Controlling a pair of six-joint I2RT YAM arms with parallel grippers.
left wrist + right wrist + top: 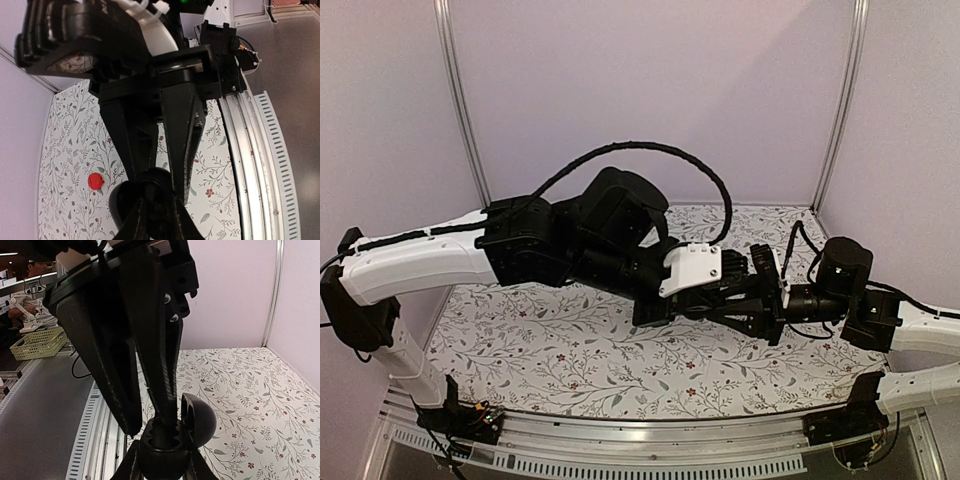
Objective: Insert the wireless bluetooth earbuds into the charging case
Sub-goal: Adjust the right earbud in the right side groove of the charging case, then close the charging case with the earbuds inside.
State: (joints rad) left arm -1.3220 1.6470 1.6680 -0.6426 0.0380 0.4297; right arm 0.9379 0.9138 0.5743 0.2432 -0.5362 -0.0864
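The charging case (165,449) is held up in the air above the flowered table (570,350), about midway between the two arms. It is open, with its rounded lid (199,421) tipped back to one side of the base.

The right gripper (164,466) has its jaws closed narrowly on the base of the case, one finger on each side, so the case sits right between the fingertips. In the left wrist view the same case (125,200) shows as a glossy black lump between the right arm's two long fingers.

The left gripper (148,428) comes at the case from the opposite side, its fingers pointing into the open top. One finger reaches down into the hollow of the base, beside the lid; the other ends just outside the case's rim. Its jaws stand narrow, but I cannot tell whether anything is pinched between them.

The earbuds themselves cannot be made out; the hollow of the case is blocked by that finger.

A small red disc (95,181) lies on the table, well apart from the case and below it.
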